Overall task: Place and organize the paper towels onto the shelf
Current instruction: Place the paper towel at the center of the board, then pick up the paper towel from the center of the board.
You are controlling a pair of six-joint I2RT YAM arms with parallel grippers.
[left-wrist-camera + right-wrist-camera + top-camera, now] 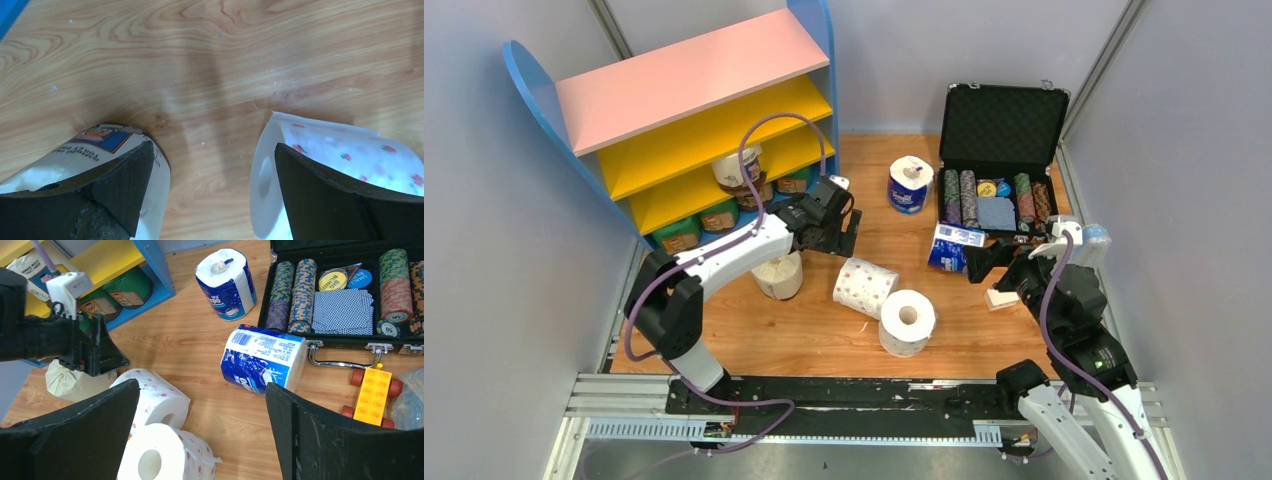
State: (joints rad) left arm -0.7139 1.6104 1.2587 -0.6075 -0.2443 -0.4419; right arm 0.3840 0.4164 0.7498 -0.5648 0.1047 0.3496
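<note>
Your left gripper (842,228) stands wide open and empty, hanging over the table (824,335) just off the front of the shelf (694,120). From the left wrist view, its two dark fingers (127,175) frame bare wood, with the cream-wrapped roll (777,275) below the left finger and the flower-printed roll (865,286) below the right one. That flowered roll lies on its side, long axis roughly level with the table, its core mouth facing the gap between the jaws; the cream roll stands upright just beside the shelf's near corner. Both sit on the near side of the jaws, so you would have to pull back and drop to reach either. A second flower-printed roll (908,321) stands upright touching the lying one, toward the near edge. Your right gripper (980,262) is also fully open with nothing in it; the fallen blue-printed roll (263,365) lies directly ahead of it, long axis roughly along the jaw line, close against the black case (1004,130). A second blue-printed roll (911,184) stands upright mid-table toward the far edge. Green-wrapped rolls (678,237) already line the bottom tier; one roll (736,166) sits on the middle board. Judgement: the left arm is nearer the cream and flowered rolls, the right nearer the fallen blue one. Open wood lies between the arms; the case and toy brick (372,395) crowd the right side.
</note>
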